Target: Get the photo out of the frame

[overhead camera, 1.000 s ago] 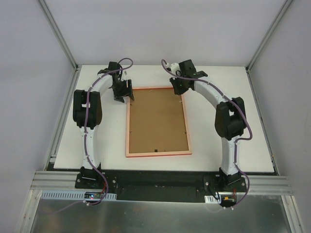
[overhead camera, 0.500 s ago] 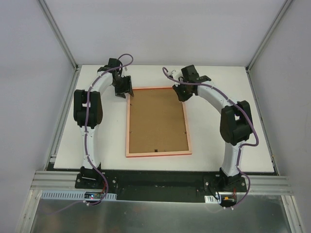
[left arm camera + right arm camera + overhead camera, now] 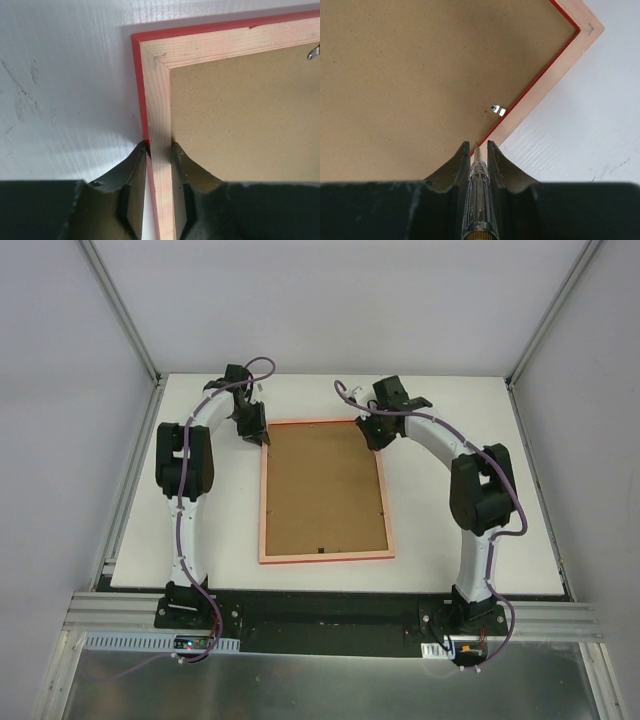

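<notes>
The frame (image 3: 262, 502) lies face down on the white table, pale wood-pink back up, with the brown backing board (image 3: 322, 490) set in it. The photo is hidden under the board. My left gripper (image 3: 251, 426) is at the frame's far left corner. In the left wrist view its jaws (image 3: 159, 147) are shut astride the left rail (image 3: 157, 100). My right gripper (image 3: 373, 431) is at the far right corner, shut on a clear-handled screwdriver (image 3: 479, 190). The tip rests at the red inner edge of the right rail (image 3: 545, 80), just short of a small metal clip (image 3: 497, 110).
Another metal clip (image 3: 314, 51) sits on the board near the far rail. A small hanger tab (image 3: 321, 550) is at the board's near edge. White table (image 3: 450, 530) surrounds the frame, with enclosure walls to both sides and behind.
My left gripper has narrowed and closed on the frame's left rail at the far corner. My right gripper has shifted slightly right and nearer, onto the right rail.
</notes>
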Motion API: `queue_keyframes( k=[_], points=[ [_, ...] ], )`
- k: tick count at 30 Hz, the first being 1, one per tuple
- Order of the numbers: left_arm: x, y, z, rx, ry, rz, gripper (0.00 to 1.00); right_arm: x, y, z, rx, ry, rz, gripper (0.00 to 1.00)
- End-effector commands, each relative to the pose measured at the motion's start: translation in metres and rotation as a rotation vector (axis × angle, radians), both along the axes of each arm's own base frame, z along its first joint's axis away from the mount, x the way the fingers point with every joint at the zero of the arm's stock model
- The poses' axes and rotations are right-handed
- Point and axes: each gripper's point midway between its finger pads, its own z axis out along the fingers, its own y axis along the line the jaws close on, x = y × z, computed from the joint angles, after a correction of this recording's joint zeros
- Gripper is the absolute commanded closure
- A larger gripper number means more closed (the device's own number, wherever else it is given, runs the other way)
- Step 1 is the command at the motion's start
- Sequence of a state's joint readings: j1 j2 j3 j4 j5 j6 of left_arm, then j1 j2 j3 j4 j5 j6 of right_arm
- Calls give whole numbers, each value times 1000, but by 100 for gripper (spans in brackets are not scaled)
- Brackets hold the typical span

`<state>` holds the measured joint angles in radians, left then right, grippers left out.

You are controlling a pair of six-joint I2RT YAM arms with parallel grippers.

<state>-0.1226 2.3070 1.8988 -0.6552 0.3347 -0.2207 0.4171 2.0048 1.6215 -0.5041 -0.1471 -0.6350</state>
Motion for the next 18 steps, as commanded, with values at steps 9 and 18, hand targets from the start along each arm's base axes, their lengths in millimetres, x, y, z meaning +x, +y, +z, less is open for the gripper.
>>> queue_keyframes(
  k=[9, 18],
  points=[
    [0, 7, -3, 17, 16, -1, 94, 19, 1, -8, -1, -80, 33, 100],
    [-2, 6, -4, 19, 23, -4, 100, 35, -3, -6, -34, -158, 22, 100]
  ],
)
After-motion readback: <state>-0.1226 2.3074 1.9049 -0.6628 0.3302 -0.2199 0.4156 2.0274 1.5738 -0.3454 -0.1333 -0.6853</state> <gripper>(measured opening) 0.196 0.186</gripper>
